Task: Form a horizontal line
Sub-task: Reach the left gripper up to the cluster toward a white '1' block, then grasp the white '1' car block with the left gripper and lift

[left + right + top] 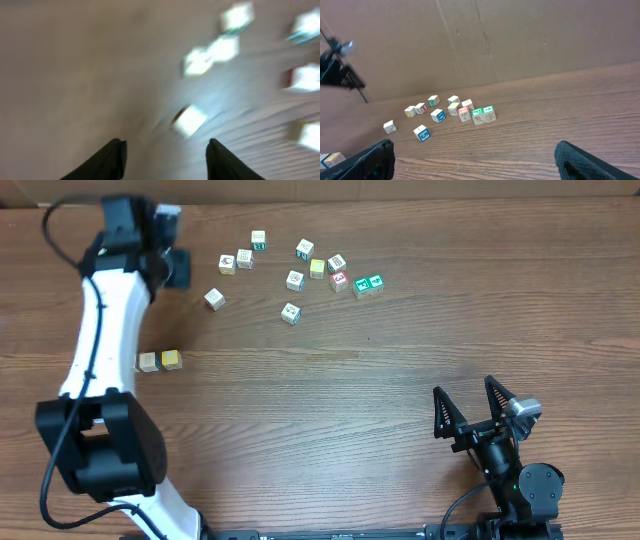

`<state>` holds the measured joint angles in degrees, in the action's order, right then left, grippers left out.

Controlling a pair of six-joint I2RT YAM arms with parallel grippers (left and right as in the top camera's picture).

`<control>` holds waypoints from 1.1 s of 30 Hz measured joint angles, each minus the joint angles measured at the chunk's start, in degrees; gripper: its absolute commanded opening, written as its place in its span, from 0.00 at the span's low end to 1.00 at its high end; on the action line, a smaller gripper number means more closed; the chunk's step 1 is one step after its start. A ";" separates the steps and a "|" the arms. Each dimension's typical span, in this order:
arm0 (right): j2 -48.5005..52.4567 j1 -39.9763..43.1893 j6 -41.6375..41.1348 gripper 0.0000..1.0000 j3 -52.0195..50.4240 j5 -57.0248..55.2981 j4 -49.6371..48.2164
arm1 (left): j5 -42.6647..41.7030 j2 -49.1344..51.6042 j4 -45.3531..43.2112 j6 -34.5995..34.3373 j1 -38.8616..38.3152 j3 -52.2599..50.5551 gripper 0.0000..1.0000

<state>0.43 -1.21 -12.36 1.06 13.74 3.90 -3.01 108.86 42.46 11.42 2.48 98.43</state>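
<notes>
Three cubes are laid so far, and the left arm's link hangs just beside them.
Our line [165, 360] sits near the left edge of the surface [330, 440]: a whitish cube [148, 361] side by side with a yellow cube [171, 360], and a third partly hidden by the arm. The left tool [166, 145] hovers toward the far edge, spread and empty; the right tool [463, 386] stands wide apart at the near right. We judge a careless sweep could knock the row, or nudge the loose cube [214, 299]. Even overhead doesn't show the row whole; the blurred left wrist view misses it.
</notes>
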 measured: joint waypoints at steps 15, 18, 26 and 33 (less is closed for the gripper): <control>0.00 -0.02 -0.04 1.00 0.00 0.00 0.00 | -7.56 12.07 -4.11 2.32 -23.26 1.01 0.88; 0.00 0.00 -0.04 1.00 0.00 0.00 -0.02 | -7.15 14.93 -3.76 2.32 -23.50 0.98 0.88; 0.00 0.00 -0.04 1.00 0.00 0.00 0.00 | -2.01 15.67 -1.14 2.29 -22.05 0.98 0.93; 0.00 -0.02 -0.02 1.00 0.00 0.02 0.00 | -0.74 15.67 1.11 2.29 -20.28 0.98 0.94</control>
<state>0.43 -1.23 -12.38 1.06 13.76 3.90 -3.75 124.53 43.57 13.72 -17.80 99.42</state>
